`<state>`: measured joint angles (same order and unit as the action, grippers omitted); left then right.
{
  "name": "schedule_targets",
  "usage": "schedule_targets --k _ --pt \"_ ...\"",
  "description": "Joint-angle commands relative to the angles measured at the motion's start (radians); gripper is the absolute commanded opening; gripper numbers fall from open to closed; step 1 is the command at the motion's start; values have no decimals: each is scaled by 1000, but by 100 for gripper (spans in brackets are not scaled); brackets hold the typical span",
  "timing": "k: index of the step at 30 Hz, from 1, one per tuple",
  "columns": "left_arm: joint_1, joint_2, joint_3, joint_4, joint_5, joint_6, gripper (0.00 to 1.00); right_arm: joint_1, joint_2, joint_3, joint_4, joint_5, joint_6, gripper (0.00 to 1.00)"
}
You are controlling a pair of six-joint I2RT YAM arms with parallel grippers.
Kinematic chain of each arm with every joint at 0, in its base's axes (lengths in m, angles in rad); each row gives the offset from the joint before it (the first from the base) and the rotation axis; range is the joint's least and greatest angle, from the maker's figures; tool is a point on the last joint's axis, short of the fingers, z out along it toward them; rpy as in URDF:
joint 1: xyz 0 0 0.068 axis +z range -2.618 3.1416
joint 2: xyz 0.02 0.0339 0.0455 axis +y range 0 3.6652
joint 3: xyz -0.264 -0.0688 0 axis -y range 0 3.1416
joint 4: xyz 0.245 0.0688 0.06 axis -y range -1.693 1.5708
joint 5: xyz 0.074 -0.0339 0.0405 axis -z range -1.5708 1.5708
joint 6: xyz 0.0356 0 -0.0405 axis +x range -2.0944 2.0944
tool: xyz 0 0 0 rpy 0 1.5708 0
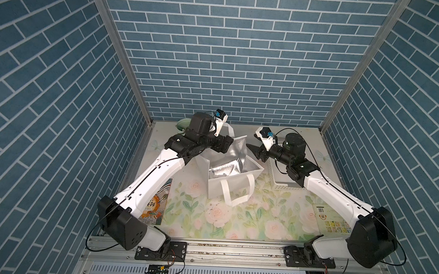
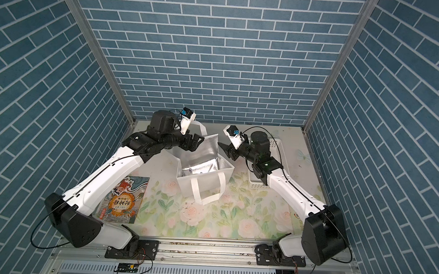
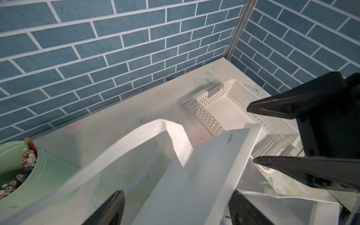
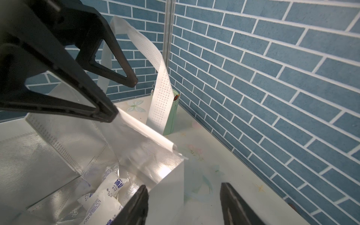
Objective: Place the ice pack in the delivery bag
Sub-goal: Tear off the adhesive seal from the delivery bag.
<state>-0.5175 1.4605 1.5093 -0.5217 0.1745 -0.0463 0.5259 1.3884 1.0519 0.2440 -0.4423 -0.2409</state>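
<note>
The white delivery bag (image 1: pixel 230 184) stands open mid-table, its silver foil lining (image 4: pixel 39 159) showing. White ice packs with blue print (image 4: pixel 112 185) lie on its bottom. My left gripper (image 1: pixel 229 143) (image 3: pixel 175 210) is open and straddles the bag's far-left wall, the white wall (image 3: pixel 194 185) between its fingers. My right gripper (image 1: pixel 253 151) (image 4: pixel 185 206) is open at the bag's far-right corner, one finger (image 4: pixel 136 206) inside the rim and the other outside. Neither holds anything. One strap handle (image 4: pixel 159 93) stands up at the back; the other (image 1: pixel 236 195) hangs in front.
A white perforated basket (image 1: pixel 283 177) (image 3: pixel 220 105) sits right of the bag under the right arm. A green pencil holder (image 3: pixel 11 165) (image 4: pixel 172 113) stands at the back left corner. A picture booklet (image 2: pixel 123 199) lies front left, a printed card (image 1: pixel 330 220) front right.
</note>
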Motion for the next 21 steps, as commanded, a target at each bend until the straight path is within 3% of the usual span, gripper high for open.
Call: schedule_targets --k 1,9,21 --pt "-2 17 33 -6 -46 -16 86 -8 20 40 56 -47 -20 55" --pt "-1 32 51 5 -55 -45 77 -8 79 73 103 -69 -17 48" --pt "-2 23 48 5 -38 -49 74 -7 85 85 130 -80 1 30"
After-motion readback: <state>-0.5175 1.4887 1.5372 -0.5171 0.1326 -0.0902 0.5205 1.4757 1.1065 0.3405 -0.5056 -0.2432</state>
